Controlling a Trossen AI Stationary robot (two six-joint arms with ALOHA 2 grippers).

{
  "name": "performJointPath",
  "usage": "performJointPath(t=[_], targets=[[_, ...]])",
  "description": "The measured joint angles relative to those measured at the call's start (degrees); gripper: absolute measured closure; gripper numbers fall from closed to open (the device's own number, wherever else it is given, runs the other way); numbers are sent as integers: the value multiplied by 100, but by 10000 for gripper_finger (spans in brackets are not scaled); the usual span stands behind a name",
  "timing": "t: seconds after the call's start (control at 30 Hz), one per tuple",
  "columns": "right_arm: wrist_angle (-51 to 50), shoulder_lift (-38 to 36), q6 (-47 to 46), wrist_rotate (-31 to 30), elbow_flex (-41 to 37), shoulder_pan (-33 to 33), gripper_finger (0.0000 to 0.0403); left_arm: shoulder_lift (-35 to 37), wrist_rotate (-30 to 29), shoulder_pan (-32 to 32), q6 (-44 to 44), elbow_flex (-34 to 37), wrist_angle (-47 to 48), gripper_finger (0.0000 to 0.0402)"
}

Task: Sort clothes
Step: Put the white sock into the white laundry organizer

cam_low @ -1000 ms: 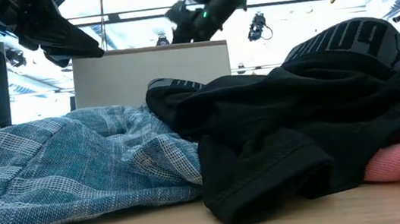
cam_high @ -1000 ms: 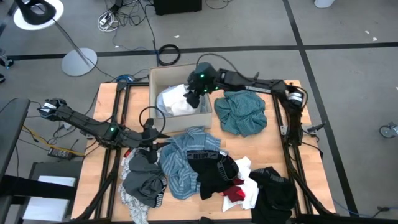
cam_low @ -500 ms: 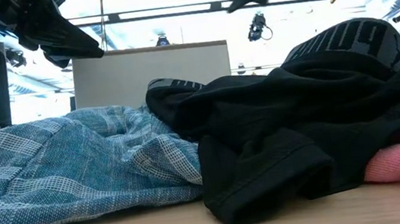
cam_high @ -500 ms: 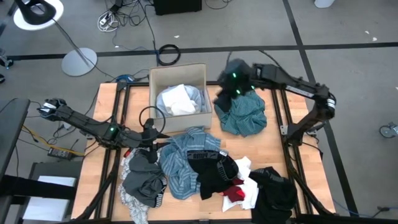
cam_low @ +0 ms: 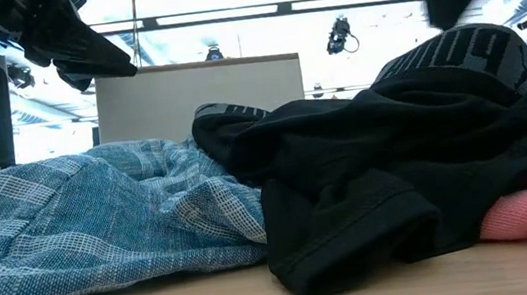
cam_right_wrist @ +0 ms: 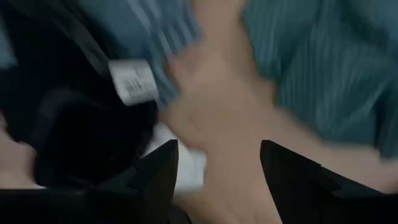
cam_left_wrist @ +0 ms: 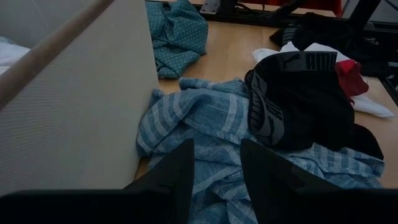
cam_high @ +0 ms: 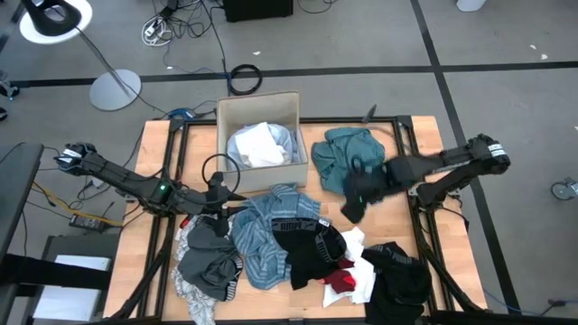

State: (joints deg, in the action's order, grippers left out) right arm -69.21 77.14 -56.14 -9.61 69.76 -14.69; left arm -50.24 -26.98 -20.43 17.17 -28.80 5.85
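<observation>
- Clothes lie mostly in a heap along the counter's near edge: a striped piece (cam_high: 266, 236) in the middle, a black piece (cam_high: 312, 253) overlapping it, a grey piece (cam_high: 209, 266) toward the left corner, and red (cam_high: 341, 281) and white (cam_high: 361, 271) scraps beside another black piece (cam_high: 397, 275) at the right.
- A teal piece (cam_high: 348, 153) sits apart, near the far edge beside the box (cam_high: 293, 104); set off like this, it looks like the start of its own pile.
- The box stands at the far edge, open at the top. It holds white cloth (cam_high: 257, 144) over a light blue piece (cam_high: 284, 140), so some sorting seems done.
- Right tool (cam_high: 354, 200) hangs over bare counter between the teal piece and the heap, blurred. Its fingers are spread with nothing between them, and the right wrist view shows black and striped cloth below. It looks on its way to pick from the heap.
- Left tool (cam_high: 221, 209) hovers at the heap's far-left side, just by the box's near wall. Its fingers are spread and empty, aimed at the striped piece in the left wrist view; it appears to be waiting.
- Overlap in the heap means a low pinch could lift two pieces at once.
</observation>
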Motion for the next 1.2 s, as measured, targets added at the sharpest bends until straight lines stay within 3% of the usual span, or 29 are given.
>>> performJointPath(t=[0.17,0.27,0.63,0.77,0.87,1.0,1.03,1.2], targets=[[161,105,-1152,70,-787,-698,174,0,-10,0,2,0,2,266],[790,148,-1564,203,-1273,-927,174,0,-15,0,27,0,-3,266],[2971,161,-2381,337,-2665,-1183,175,0,-13,0,131,0,-4,266],[3194,394,-2483,341,-2838,-1177,182,0,-13,0,131,0,-2,266],[3238,653,-2386,389,-2842,-1179,231,0,-11,0,131,0,0,266],[3397,748,-2073,429,-2803,-1179,365,0,-9,0,131,0,2,266],[3308,712,-1995,428,-2735,-1183,382,0,-9,2,131,0,0,266],[2148,198,-1871,9,-1959,-1198,393,0,-6,0,146,0,1,266]])
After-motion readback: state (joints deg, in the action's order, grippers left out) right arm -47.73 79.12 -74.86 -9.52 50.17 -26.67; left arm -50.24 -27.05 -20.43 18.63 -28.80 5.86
